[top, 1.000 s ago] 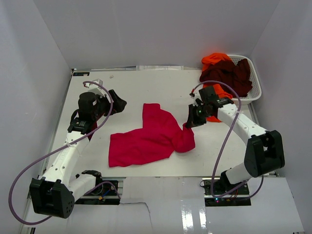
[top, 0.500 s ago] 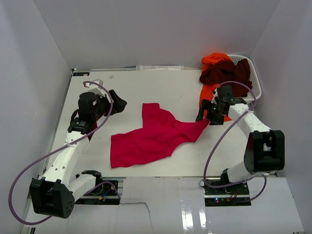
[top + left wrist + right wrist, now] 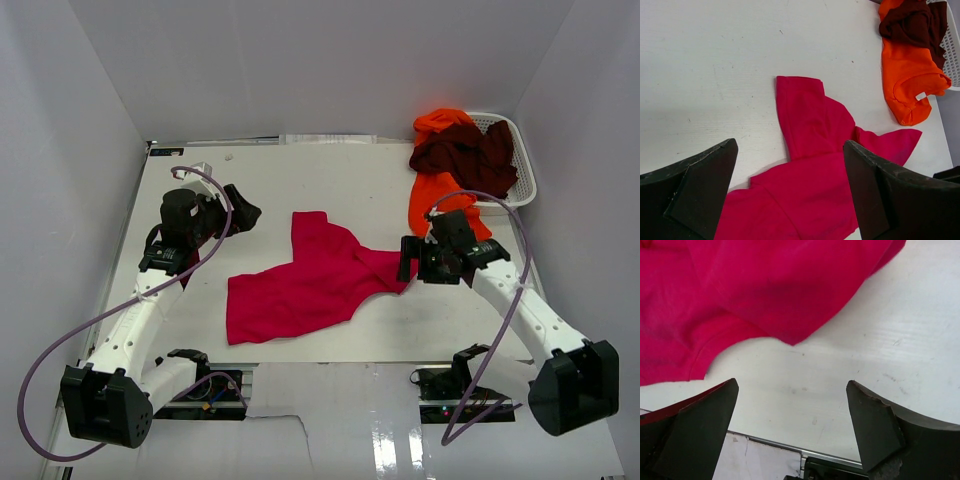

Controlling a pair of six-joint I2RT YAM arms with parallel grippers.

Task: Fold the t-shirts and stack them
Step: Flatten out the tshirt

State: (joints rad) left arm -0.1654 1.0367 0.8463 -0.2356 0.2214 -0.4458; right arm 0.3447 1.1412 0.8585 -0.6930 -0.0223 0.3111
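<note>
One crimson tee (image 3: 300,285) lies rumpled in the middle of the counter (image 3: 330,180). Its long axis runs roughly left to right, and its right tip is just beside the right gripper (image 3: 406,262). That arm is the nearer, reaching low toward the cloth, jaws spread and holding nothing. The left gripper (image 3: 243,213) hovers off the tee's far-left side, jaws also apart and empty. The orange tee (image 3: 435,195) and maroon tee (image 3: 465,155) wait at the basket (image 3: 522,175).

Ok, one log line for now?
left gripper open, empty | right gripper open, by red tee | orange tee, maroon tee at basket
</note>
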